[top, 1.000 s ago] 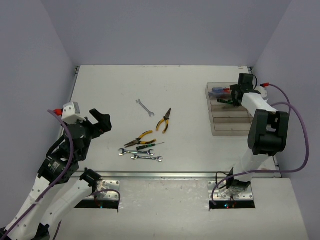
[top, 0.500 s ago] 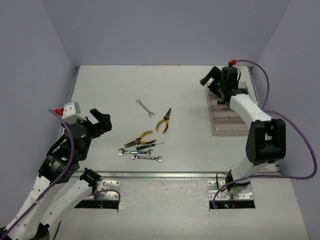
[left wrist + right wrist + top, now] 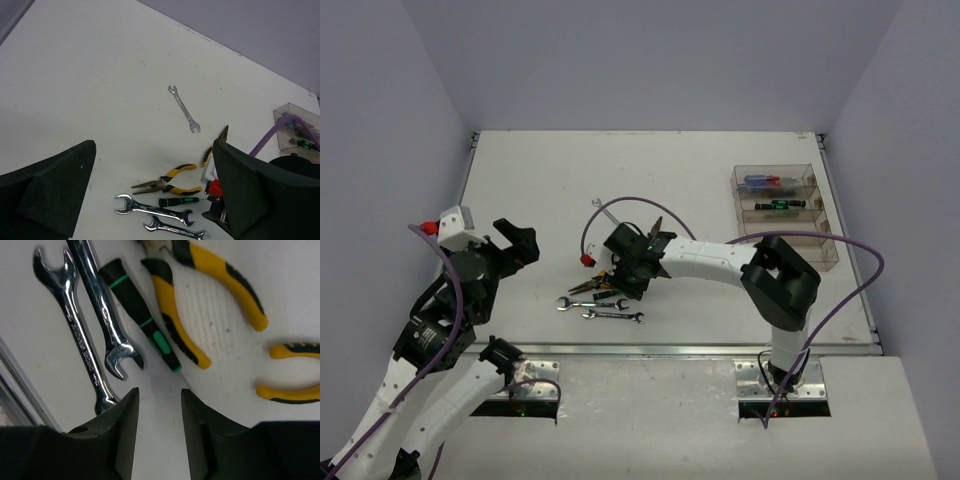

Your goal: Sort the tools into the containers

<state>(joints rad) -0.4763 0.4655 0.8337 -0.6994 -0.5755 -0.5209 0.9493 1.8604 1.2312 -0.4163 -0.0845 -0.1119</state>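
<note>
Near the front edge of the table [image 3: 720, 170], left of centre, the loose tools lie bunched: two wrenches [image 3: 75, 330] side by side, a black-and-green screwdriver [image 3: 137, 310] close beside them, then two yellow-handled pliers [image 3: 182, 325]. The right gripper [image 3: 159, 392] hangs low over this cluster, jaws parted to a narrow gap and holding nothing. The gap lines up just past the screwdriver's thin shaft. I judge this a set-up to pinch that tool, since its handle lies close between a wrench and a plier handle and only the shaft end has free surface around it.

The left gripper [image 3: 152, 150] hovers by the left edge, spread wide and empty (likely parked out of the way). Another wrench [image 3: 183, 108] lies alone toward the middle.

The containers [image 3: 825, 255] sit along the right edge toward the far corner, with a blue-and-red screwdriver [image 3: 767, 183] and a green-handled screwdriver [image 3: 780, 204] already in the farther bins. Bare surface between pile and bins leaves the carry open.
</note>
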